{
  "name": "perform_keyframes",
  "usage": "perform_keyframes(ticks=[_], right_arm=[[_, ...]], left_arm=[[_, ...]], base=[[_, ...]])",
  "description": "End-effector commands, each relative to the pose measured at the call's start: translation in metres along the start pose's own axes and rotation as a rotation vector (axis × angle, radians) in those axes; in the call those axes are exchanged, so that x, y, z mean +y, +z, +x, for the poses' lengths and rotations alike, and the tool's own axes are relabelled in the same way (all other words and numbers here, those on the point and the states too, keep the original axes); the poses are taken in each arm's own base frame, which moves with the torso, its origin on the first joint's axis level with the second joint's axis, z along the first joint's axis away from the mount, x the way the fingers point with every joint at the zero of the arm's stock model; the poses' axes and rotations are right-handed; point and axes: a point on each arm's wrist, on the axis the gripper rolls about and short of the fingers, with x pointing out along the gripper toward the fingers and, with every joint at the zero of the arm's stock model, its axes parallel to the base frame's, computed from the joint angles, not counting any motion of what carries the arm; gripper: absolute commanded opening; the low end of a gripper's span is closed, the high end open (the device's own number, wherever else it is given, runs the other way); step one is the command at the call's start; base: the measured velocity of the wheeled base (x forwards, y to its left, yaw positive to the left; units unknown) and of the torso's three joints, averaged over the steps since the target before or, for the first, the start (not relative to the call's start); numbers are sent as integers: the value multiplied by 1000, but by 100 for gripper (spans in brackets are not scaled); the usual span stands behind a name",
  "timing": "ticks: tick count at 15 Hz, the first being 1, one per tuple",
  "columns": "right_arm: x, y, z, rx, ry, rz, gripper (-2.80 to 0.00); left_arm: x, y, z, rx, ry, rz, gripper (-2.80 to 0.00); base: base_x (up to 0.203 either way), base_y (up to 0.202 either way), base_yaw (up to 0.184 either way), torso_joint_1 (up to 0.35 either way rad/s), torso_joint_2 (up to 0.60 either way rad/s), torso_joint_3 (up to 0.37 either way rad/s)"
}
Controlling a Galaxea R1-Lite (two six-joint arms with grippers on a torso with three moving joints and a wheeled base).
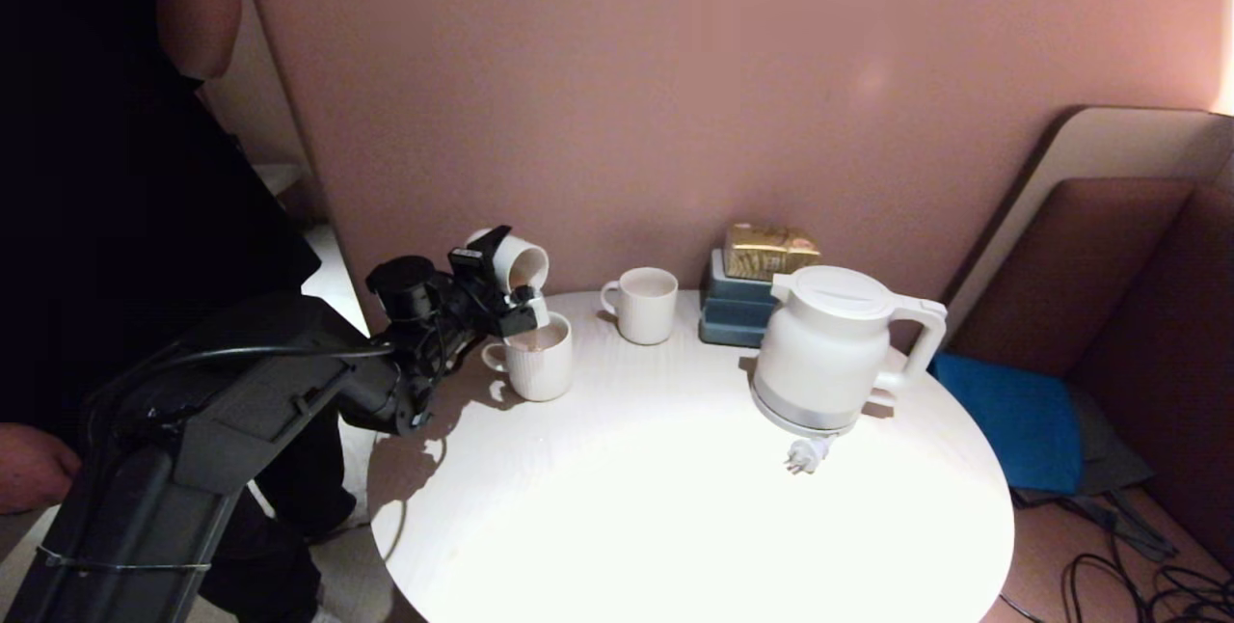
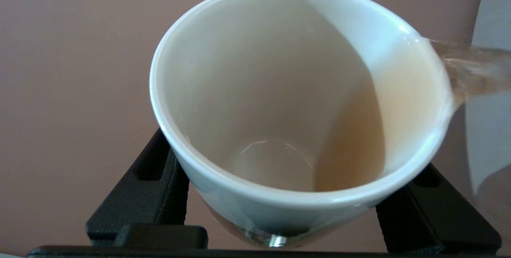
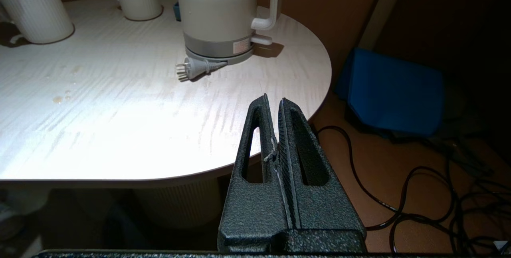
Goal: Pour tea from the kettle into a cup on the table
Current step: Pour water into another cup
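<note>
**Left claw tips a cup over a ribbed mug; kettle stands untouched**

Black fingers [image 2: 151,194] of the left gripper [image 1: 509,287] clamp a smooth white cup [image 2: 295,102] from both sides, their jaws spread wide around its wall. That cup lies tipped far over, its mouth turned toward the kettle side and slightly down, its long axis near level. Thin reddish-brown tea [image 2: 351,146] pools along the lower inside wall and runs over the rim in a clear stream [image 2: 471,70]. Directly beneath, a ribbed white mug [image 1: 536,358] stands upright on the table [image 1: 675,488], already holding some pale brown liquid.

Reaching in from the near left edge, the left arm [image 1: 241,392] stretches forward over the table rim with its wrist rolled so the cup lies sideways. Behind it a person in dark clothing stands at the left, one hand [image 1: 29,469] low near the arm's base.

A second white mug [image 1: 642,305] stands upright further back, near the wall. To its right sits the white kettle [image 1: 831,353], upright on its silver-banded base, lid shut, spout toward the mugs and loop handle pointing away to the right. Its plug [image 1: 806,455] lies on the tabletop in front. A small label [image 3: 239,45] on the base band is too small to read. Just behind the kettle, a gold packet [image 1: 769,251] rests on a blue-grey box [image 1: 733,310].

Low beside the table's right edge, the right gripper [image 3: 275,106] hangs with its fingers pressed together, holding nothing. A few drops [image 3: 60,98] dot the tabletop.
</note>
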Motion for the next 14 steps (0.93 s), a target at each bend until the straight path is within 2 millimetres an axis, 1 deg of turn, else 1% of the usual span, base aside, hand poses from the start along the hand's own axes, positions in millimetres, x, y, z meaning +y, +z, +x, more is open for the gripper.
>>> perform_keyframes(ticks=[1, 14], right_arm=[[0, 0, 0, 1, 0, 0, -280], [0, 0, 0, 1, -2, 0, -280]], left_arm=[[3, 0, 0, -4, 11, 20, -280], [7, 0, 2, -1, 28, 139, -280]], base=[[0, 0, 0, 0, 0, 0], [0, 0, 0, 0, 0, 0]])
